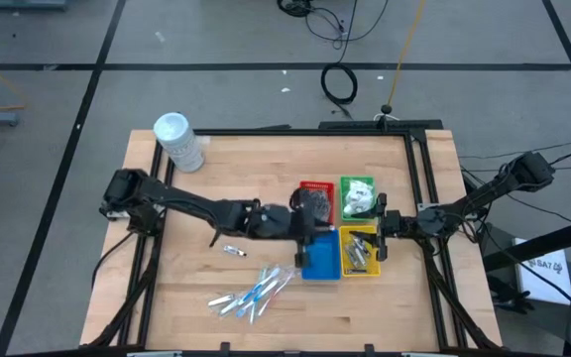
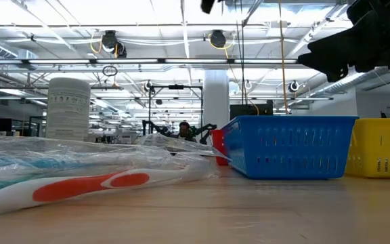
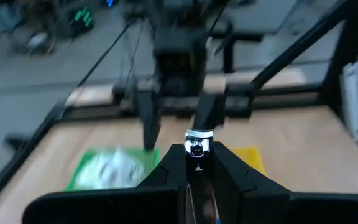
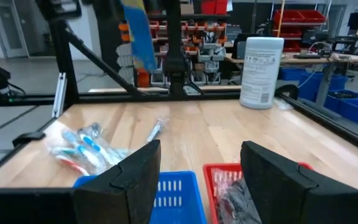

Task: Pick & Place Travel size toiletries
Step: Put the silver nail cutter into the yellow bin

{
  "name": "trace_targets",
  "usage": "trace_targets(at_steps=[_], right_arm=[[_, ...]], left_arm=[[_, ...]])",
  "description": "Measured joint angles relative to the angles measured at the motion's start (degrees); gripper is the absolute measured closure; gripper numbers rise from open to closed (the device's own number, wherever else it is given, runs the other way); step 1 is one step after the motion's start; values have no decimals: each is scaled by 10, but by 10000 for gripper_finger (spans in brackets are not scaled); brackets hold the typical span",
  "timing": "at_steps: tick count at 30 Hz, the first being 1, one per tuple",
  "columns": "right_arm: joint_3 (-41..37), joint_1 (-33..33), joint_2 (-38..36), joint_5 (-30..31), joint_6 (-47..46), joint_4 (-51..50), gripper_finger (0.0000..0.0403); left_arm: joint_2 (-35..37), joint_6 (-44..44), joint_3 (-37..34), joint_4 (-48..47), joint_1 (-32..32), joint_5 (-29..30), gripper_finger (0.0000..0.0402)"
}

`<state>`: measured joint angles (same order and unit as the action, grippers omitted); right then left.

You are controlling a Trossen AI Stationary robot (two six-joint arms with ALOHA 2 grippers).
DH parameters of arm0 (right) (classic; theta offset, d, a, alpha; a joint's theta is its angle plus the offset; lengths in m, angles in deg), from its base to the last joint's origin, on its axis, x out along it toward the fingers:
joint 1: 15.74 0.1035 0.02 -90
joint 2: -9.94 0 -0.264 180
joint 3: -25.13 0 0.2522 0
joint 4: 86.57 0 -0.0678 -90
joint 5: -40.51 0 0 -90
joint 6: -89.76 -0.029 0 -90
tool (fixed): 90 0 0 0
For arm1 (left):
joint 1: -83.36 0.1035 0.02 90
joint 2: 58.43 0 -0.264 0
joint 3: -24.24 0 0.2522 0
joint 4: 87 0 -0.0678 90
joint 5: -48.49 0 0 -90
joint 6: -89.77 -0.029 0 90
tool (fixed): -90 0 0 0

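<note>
A shiny metal nail clipper (image 3: 197, 148) is pinched between the pressed-together fingers of the left tool (image 1: 310, 241), which hangs above the blue square plastic tray (image 1: 319, 260). Clear-wrapped sticks (image 1: 252, 292) lie piled on the wooden desk (image 1: 196, 297), well apart from that tool, with one lone stick (image 1: 233, 251) nearer the arm. The right tool (image 1: 385, 231), fingers spread and holding nothing, hovers by the yellow square tray (image 1: 360, 253).

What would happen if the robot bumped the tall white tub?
The tall white tub stands upright near the table's far left corner, so a bump up high would probably tip it. Its round sides suggest it would then roll.
</note>
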<state>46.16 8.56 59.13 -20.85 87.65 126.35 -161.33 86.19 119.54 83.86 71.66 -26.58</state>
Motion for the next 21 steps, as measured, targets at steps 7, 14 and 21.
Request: trace_targets(at_steps=[7, 14, 21], right_arm=[[0, -6, 0, 13, 38, 59, 193], [0, -11, 0, 14, 45, 90, 193], [0, -11, 0, 11, 45, 108, 192]], left_arm=[[-28, -22, 0, 114, 55, -132, 373], [-85, -19, 0, 247, 87, -191, 373], [-130, 9, 7, 297, 100, -200, 373]])
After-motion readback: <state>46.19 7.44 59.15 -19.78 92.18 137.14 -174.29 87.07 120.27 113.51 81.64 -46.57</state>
